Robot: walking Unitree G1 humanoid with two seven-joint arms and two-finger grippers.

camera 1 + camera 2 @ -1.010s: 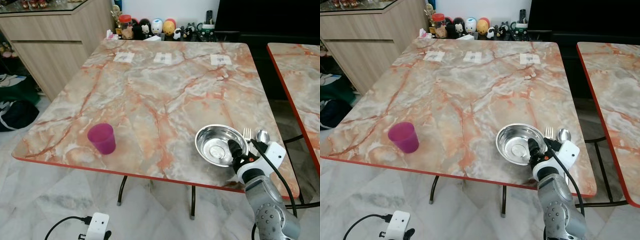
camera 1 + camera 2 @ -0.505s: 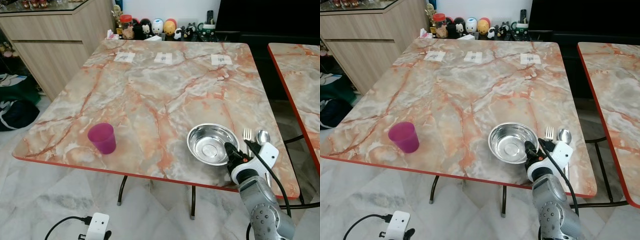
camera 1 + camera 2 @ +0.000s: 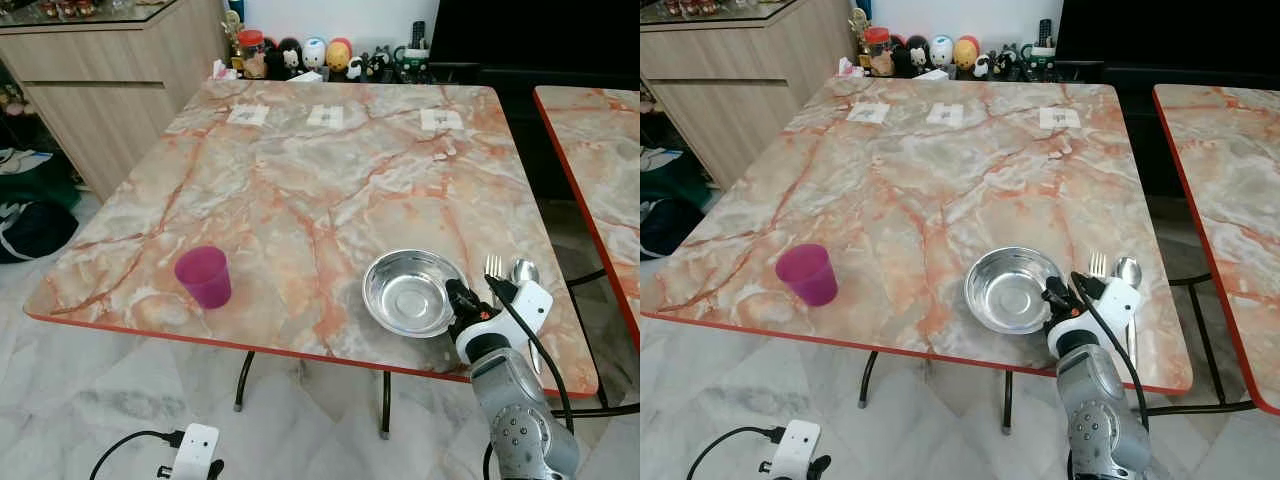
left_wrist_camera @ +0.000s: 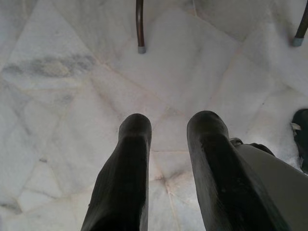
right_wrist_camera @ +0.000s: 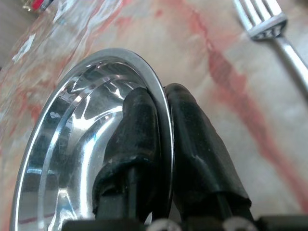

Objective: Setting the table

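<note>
A shiny steel bowl (image 3: pixel 410 292) sits on the marble table (image 3: pixel 330 190) near its front right. My right gripper (image 3: pixel 460 300) is shut on the bowl's right rim; in the right wrist view the rim (image 5: pixel 161 110) runs between its two black fingers (image 5: pixel 192 134). A fork (image 3: pixel 494 268) and a spoon (image 3: pixel 524 272) lie side by side just right of the bowl. A purple cup (image 3: pixel 204 276) stands upright near the front left edge. My left gripper (image 4: pixel 166 130) hangs low over the floor, open, with nothing between its fingers.
Three white cards (image 3: pixel 325 116) lie along the table's far side. Small figurines and jars (image 3: pixel 300 52) crowd behind the far edge. A wooden cabinet (image 3: pixel 110 70) stands at the left, a second marble table (image 3: pixel 595 150) at the right. Bags (image 3: pixel 30 215) lie on the floor.
My right gripper has dragged the steel bowl leftward across the table, away from the fork and spoon. The cup has not moved.
</note>
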